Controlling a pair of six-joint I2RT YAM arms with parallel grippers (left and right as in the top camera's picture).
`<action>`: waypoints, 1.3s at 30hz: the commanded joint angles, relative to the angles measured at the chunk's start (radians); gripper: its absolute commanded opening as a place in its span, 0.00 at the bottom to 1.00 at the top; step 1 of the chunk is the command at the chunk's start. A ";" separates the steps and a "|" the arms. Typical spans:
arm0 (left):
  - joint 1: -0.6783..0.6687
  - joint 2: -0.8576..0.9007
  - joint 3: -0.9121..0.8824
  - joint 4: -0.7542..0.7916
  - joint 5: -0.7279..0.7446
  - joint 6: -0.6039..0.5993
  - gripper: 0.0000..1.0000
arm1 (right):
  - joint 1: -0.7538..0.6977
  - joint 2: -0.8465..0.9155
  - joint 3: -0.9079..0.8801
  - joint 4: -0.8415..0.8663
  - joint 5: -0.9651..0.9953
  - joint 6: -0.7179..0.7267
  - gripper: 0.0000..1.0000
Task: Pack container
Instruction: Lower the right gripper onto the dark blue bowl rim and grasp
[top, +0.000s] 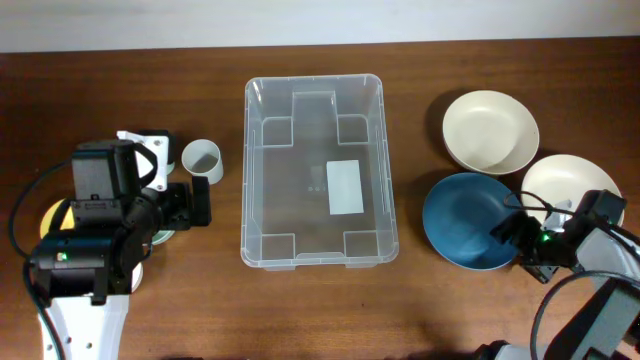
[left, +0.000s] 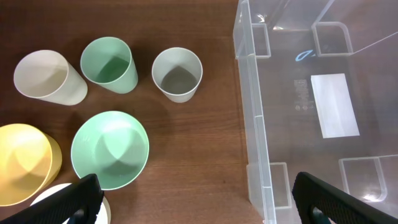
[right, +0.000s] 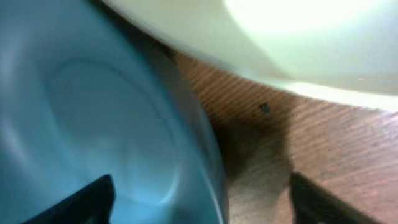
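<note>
The clear plastic container stands empty in the middle of the table, with a white label on its base; it also shows in the left wrist view. My left gripper is open and empty above bare wood, between a green bowl and the container's left wall; it also shows in the left wrist view. My right gripper is open, and its fingers straddle the right rim of a blue bowl, which also shows in the right wrist view.
Left of the container stand a pale cup, a green cup, a white cup and a yellow cup. Two cream bowls sit at the right, beside the blue bowl.
</note>
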 joint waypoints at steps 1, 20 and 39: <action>0.003 0.000 0.018 0.006 0.008 0.019 1.00 | -0.005 0.021 -0.009 0.006 -0.021 -0.007 0.77; 0.003 0.000 0.018 0.023 0.008 0.019 1.00 | -0.005 0.020 0.006 0.002 -0.022 -0.006 0.19; 0.003 0.000 0.018 0.032 0.007 0.019 1.00 | -0.004 -0.029 0.077 -0.053 -0.022 -0.006 0.04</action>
